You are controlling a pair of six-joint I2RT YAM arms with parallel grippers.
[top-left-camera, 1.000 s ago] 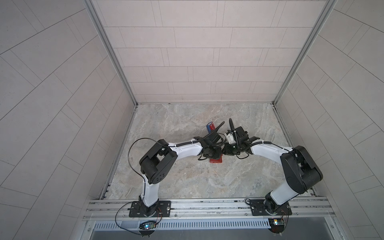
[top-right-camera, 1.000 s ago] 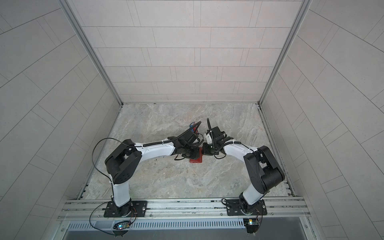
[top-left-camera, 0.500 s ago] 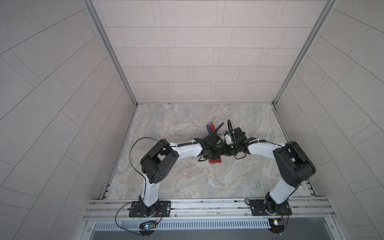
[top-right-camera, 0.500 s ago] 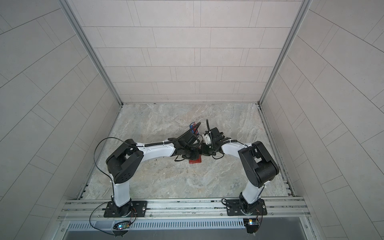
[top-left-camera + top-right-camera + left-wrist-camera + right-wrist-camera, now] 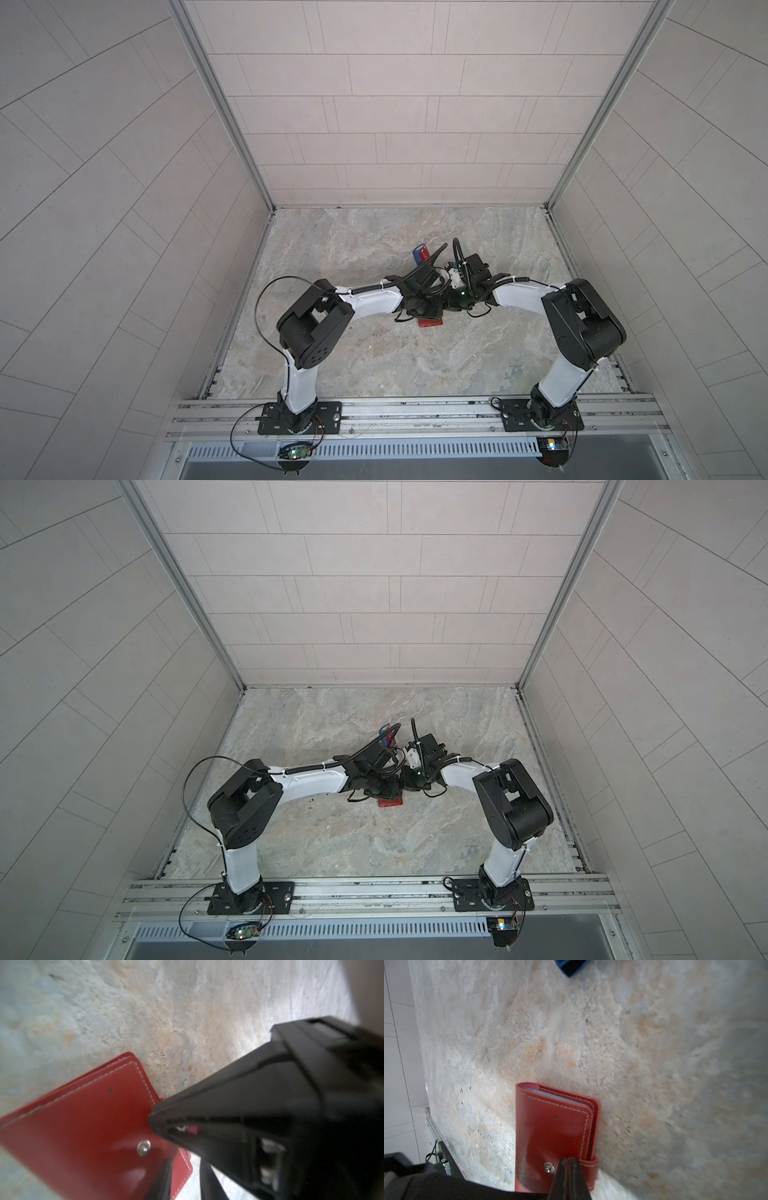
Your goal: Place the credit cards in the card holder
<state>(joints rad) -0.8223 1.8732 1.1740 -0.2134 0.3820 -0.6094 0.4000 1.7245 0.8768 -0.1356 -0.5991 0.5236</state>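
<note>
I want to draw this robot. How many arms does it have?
2. The left arm reaches in from the left, the right arm from the right; both meet over the red card holder.

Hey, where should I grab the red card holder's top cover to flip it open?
Its top cover's free stitched edge, from the snap tab side: the card holder folds at the opposite edge, and the right gripper holds the tab off its stud.

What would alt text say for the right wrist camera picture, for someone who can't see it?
A closed red card holder lies on a marbled table, its snap tab pinched by the shut black right gripper. A dark blue object peeks in at the frame's edge.
</note>
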